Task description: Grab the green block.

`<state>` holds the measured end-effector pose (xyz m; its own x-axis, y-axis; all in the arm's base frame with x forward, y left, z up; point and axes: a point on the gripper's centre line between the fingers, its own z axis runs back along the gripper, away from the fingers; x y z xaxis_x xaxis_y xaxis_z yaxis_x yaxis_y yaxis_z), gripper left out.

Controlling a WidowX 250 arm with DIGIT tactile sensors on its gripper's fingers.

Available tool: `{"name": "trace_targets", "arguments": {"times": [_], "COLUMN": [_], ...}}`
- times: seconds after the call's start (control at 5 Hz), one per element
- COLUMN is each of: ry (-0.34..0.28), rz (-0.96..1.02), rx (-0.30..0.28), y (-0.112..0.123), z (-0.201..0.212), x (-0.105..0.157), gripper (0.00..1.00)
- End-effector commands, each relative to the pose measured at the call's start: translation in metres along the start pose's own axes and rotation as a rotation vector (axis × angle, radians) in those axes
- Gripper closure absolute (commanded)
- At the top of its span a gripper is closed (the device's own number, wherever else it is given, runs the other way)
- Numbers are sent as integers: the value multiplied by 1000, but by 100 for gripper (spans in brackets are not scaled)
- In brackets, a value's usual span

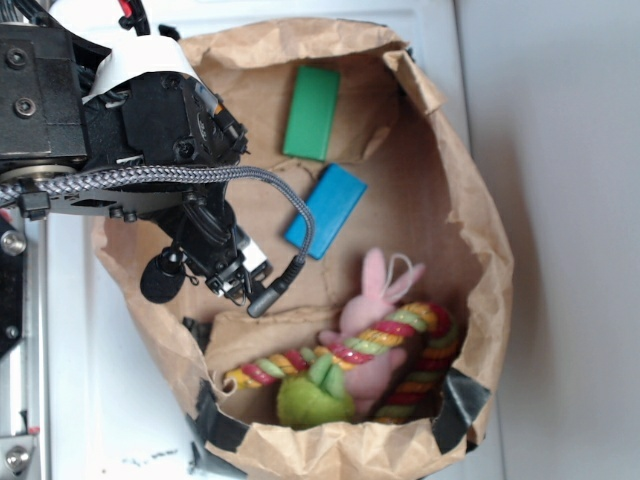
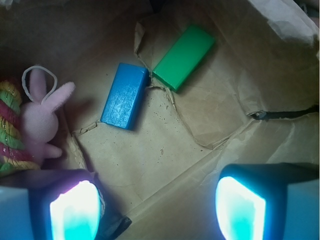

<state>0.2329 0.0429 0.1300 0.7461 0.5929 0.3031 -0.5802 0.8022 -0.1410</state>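
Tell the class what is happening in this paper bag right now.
A robot arm hangs over an open brown paper bag. Its claw is open and empty, above bare paper. The green block lies flat further in, untouched, next to the blue block. A pink bunny toy and a striped candy cane lie off to one side.

Green block [image 2: 184,57], blue block [image 2: 124,95], pink bunny [image 2: 40,118], brown bag [image 2: 210,115].

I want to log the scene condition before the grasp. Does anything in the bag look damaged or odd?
The paper bag is the odd part: its floor is torn and creased, with a ragged flap edge by the green block and blue block, and black tape patches its rim. The blocks lie flat and intact. The hand is open and empty.
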Motion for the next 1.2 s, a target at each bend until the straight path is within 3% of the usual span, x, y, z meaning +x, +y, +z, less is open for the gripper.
{"name": "trace_targets", "arguments": {"times": [0.0, 0.2, 0.6, 1.0], "ry": [-31, -31, -26, -71], "rz": [28, 28, 78, 104], "rx": [-7, -7, -12, -21], "y": [7, 7, -12, -11], "z": [11, 11, -20, -28], "x": [10, 10, 47, 59], "gripper": [0, 0, 0, 0]}}
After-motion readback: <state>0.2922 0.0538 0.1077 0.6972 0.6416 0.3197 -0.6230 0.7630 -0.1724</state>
